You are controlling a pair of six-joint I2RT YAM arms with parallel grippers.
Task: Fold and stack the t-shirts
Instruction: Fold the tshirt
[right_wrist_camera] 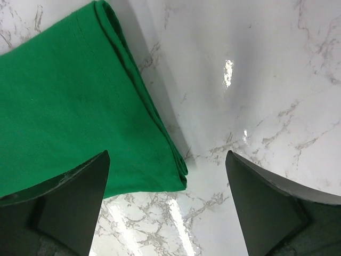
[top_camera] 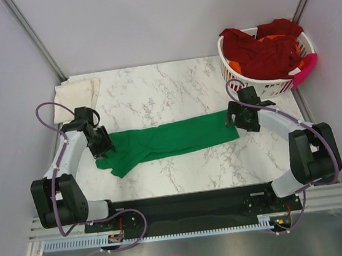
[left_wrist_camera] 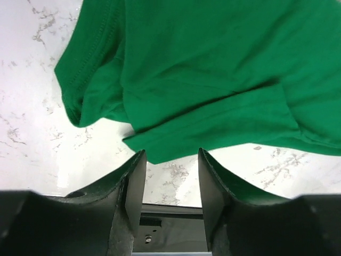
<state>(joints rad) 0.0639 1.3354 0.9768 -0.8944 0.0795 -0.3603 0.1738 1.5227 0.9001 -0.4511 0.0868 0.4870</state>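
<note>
Across mid-frame on the tabletop [top_camera: 172, 84], the green t-shirt [top_camera: 172, 140] lies folded into a long strip, left pincer [top_camera: 104, 149] narrowly parted, right pincer [top_camera: 232, 120] wide, both empty at its ends; seemingly next, a crosswise fold, needing a grip on one end.

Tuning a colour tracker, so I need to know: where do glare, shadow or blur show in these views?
Right wrist: bright glare spots on the marble table, a soft shadow beside the green t-shirt along its fold. Left wrist: shirt stitching sharp, the left hand dark and underexposed. Top external: even light, no strong glare, all in focus.
</note>
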